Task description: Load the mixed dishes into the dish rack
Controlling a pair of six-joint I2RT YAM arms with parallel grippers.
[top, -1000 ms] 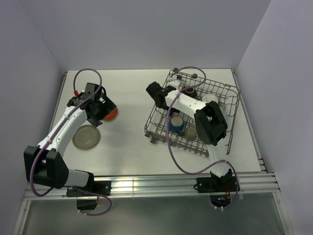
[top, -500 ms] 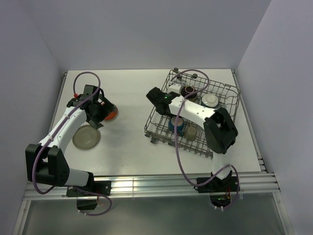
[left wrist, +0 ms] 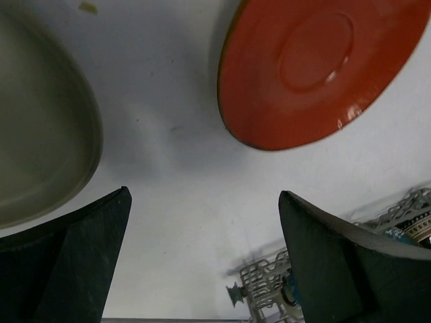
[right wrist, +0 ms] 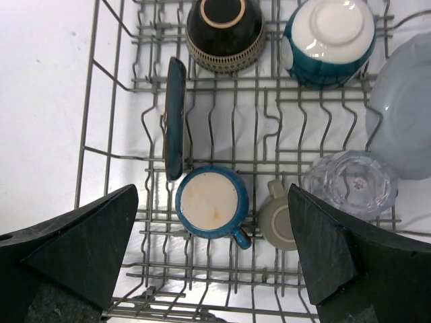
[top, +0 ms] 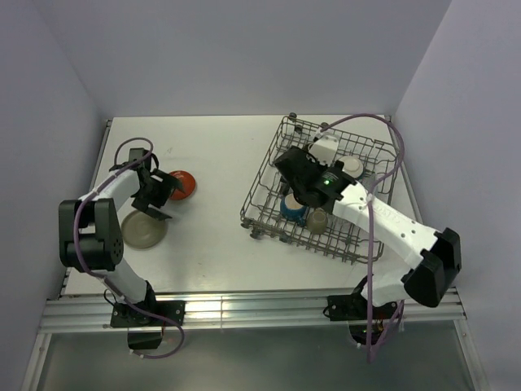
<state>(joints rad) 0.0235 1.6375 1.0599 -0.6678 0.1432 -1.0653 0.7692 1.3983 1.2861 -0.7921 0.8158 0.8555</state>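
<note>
The red-orange plate (top: pixel 181 184) lies flat on the table, and the grey-beige plate (top: pixel 143 229) lies nearer. My left gripper (top: pixel 163 198) is open and empty between them; its wrist view shows the red-orange plate (left wrist: pixel 316 74) and the grey-beige plate (left wrist: pixel 40 134) beyond the open gripper (left wrist: pixel 205 269). My right gripper (top: pixel 295 182) hovers open and empty over the dish rack (top: pixel 266 167). In the rack (right wrist: pixel 283 85) are the upturned brown bowl (right wrist: pixel 223 33), the cream/teal bowl (right wrist: pixel 328 40), the dark teal plate (right wrist: pixel 175 118) on edge, the pale blue plate (right wrist: pixel 404 114) and the glass cup (right wrist: pixel 350 183).
A blue mug (right wrist: pixel 212 202) and a small beige cup (right wrist: pixel 277 222) sit upside down in the rack, below my right gripper (right wrist: pixel 212 262). White walls close the table at the back and sides. A metal rail runs along the near edge.
My left gripper has come down beside the red-orange plate, which now lies more in view. My right gripper has risen higher above the rack.
</note>
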